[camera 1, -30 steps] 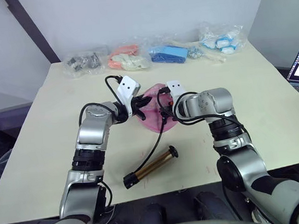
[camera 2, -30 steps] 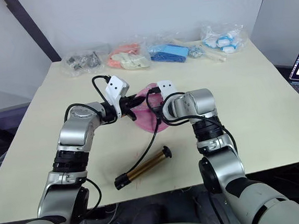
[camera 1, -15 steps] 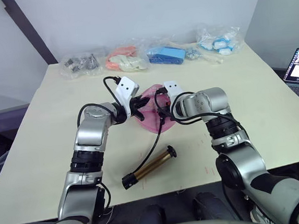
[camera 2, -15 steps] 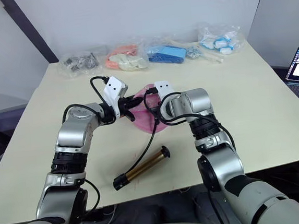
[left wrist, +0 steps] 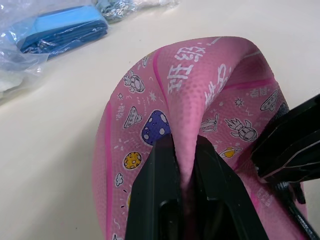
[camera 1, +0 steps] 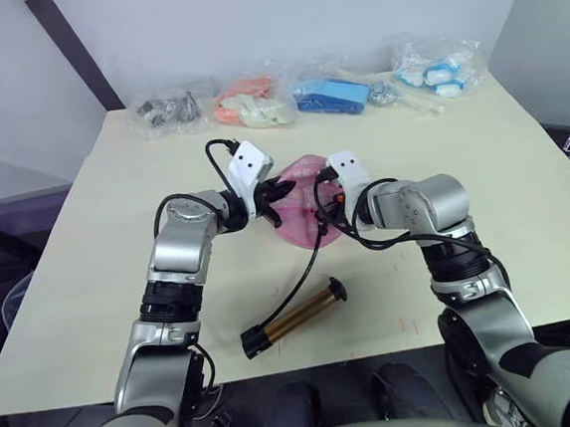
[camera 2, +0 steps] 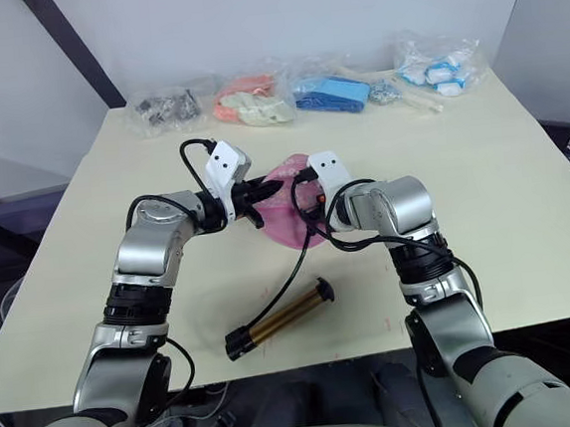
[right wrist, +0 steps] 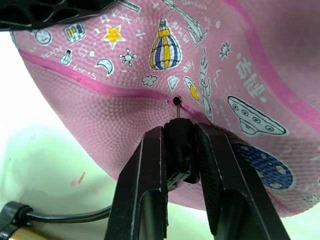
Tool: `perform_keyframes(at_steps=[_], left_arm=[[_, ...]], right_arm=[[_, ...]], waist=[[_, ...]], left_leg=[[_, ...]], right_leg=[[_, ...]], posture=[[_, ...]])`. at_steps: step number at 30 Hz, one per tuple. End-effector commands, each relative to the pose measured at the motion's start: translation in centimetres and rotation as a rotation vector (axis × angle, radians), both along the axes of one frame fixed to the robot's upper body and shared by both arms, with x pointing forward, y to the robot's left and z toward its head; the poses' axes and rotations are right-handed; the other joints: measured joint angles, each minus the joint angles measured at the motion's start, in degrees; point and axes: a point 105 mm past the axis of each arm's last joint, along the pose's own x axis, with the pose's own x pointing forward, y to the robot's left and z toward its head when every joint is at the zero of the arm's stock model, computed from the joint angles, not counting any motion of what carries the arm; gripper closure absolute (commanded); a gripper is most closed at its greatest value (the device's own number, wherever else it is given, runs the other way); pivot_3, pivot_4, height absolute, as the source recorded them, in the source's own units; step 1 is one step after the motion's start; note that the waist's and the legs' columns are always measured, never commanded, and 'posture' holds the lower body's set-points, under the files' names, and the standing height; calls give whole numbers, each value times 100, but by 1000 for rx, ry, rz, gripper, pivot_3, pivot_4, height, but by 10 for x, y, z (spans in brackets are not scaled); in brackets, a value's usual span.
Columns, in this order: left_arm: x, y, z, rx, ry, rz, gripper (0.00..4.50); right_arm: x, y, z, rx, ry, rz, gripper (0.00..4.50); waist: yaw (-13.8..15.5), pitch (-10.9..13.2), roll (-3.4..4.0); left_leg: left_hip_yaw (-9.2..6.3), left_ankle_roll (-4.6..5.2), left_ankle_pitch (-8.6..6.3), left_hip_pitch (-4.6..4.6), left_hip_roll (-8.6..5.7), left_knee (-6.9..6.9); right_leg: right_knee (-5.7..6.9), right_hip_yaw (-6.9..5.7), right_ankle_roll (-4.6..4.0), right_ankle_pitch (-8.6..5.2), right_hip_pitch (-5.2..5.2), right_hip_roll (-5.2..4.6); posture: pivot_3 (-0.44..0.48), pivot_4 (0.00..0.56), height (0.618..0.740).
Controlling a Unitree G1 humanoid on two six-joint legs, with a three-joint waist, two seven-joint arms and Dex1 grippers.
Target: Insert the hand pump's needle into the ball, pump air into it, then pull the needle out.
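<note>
The right gripper (right wrist: 177, 150) is pinched on the needle (right wrist: 177, 111) by its small black fitting, and the ball's valve hole sits straight ahead of its fingertips, in line with the pin. The pin's tip looks to be just at or barely inside the hole; whether it has truly entered I cannot tell. The needle's long axis runs along the fingers, so the coming push is, in my judgement, straight forward with no sideways correction.

The left gripper (left wrist: 182, 150) is clamped on a raised fold of the ball (camera 1: 299, 202), which is limp and dome-shaped on the table (camera 1: 519, 153) between the two grippers. That grip steadies the ball against the push.

The hand pump (camera 1: 292, 320) lies flat behind and below the right gripper, nearer the robot, its hose (camera 1: 305, 272) curving up to the fitting.

The right wrist view shows pin and hole together; the head views hide that meeting behind the gripper, yet they show the pump's lie and the clear bags (camera 1: 256, 106) far beyond the ball
</note>
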Motion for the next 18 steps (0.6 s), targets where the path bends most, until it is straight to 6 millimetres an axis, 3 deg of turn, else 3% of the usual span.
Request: perform_keyframes(at_steps=[1, 9, 11, 13, 18], left_arm=[[-19, -27, -45, 49, 157, -141, 4494], [-16, -26, -46, 41, 154, -127, 4494], [-16, -26, -47, 42, 153, -127, 4500], [-16, -26, -47, 42, 152, -125, 4500], [-13, -22, -48, 50, 146, -109, 4500]], right_arm=[[-3, 10, 11, 20, -46, 41, 4190], [-5, 11, 14, 13, -64, 63, 4190], [-5, 10, 14, 9, -73, 58, 3174], [-5, 8, 14, 11, -74, 55, 2544], [-7, -2, 20, 15, -81, 57, 2544]], waist=[[13, 3, 0], [20, 6, 3], [21, 7, 4], [79, 26, 23], [141, 30, 20]], left_leg=[[-6, -3, 2, -5, -4, 0], [-57, -15, 11, -34, -16, 2], [-59, -16, 12, -36, -18, 2], [-69, -18, 14, -44, -26, 2], [-89, -21, 16, -68, -49, 2]], right_leg=[[-1, -6, 0, 0, -2, -2], [-2, -45, 0, 0, -7, -6], [-2, -47, 0, 0, -7, -5], [-2, -56, 0, 0, -9, -2], [-14, -67, 2, -2, -22, -16]], posture=[[0, 150, 740], [0, 150, 740], [0, 150, 740], [0, 150, 740], [0, 150, 740]])
